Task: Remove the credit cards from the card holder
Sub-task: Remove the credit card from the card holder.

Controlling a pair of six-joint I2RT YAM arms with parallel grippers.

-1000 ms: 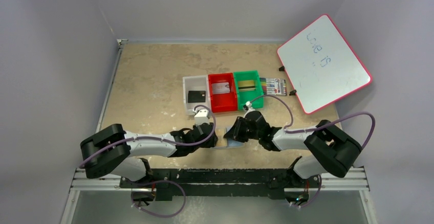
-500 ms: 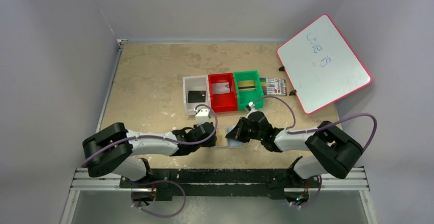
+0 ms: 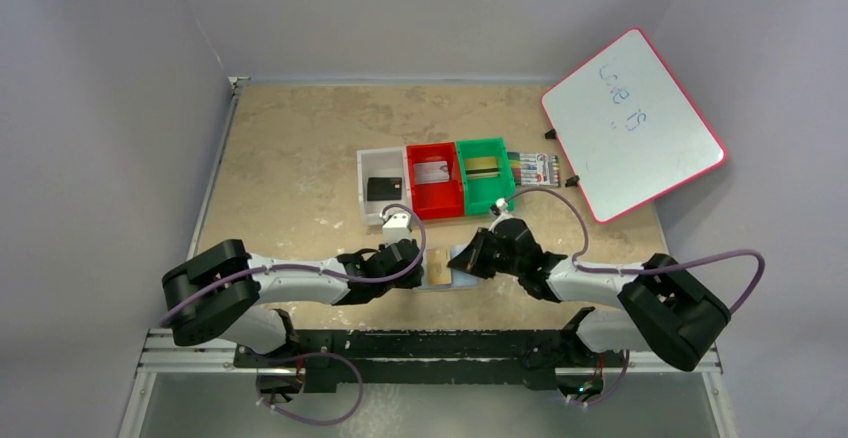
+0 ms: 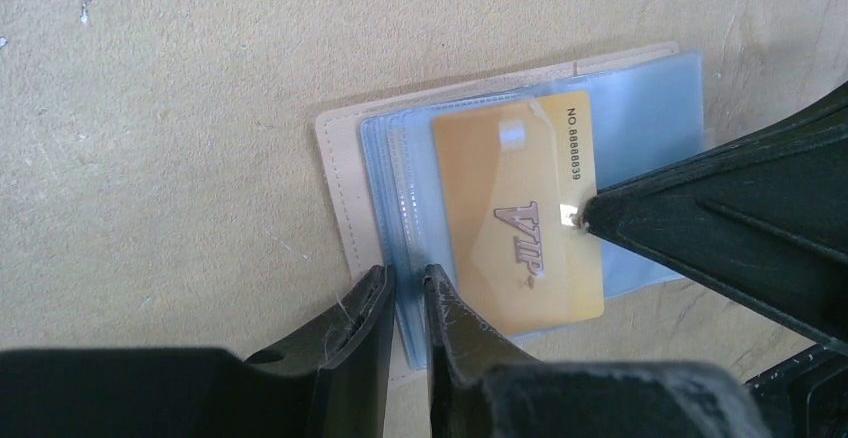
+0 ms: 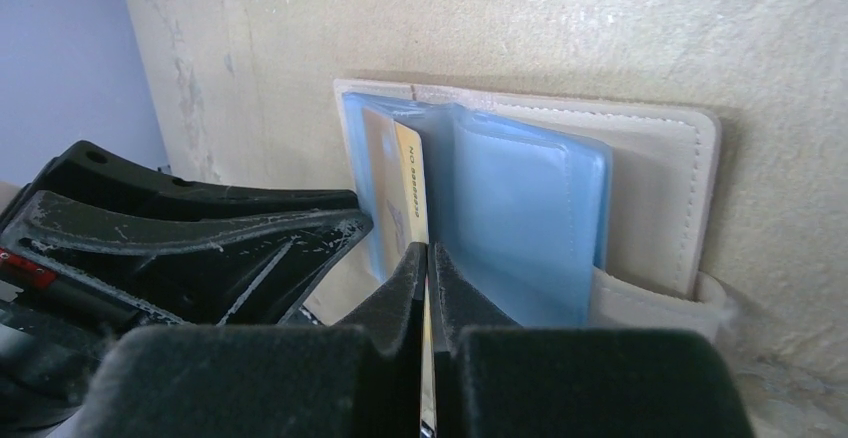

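1. Step in hand: drawing a card out of the card holder [image 5: 660, 148], which lies open and flat on the table [image 4: 180, 108] between the two tools.
2. Right gripper [image 5: 427, 258]: its fingers are closed thin on the edge of the gold card [image 4: 510, 228], held right at their tips. The card looks partly out of its clear blue pocket [image 5: 520, 198], with the rest tucked in on the side away from this tool.
3. Left gripper [image 4: 405, 303]: narrow, pinching the holder's near edge — blue sleeves between its fingers — and, as I judge it, pinning the holder down. The card lies just beyond its tips and does not touch it.
4. Cards lie in the row of bins [image 3: 433, 147] beyond both tools, so the task seems well along. I cannot tell whether more cards hide in the sleeves.
5. The next move calls for a straight pull by the right tool, back toward its own wrist, while the left holds firm. A twist could drag the whole holder along or bend the card.
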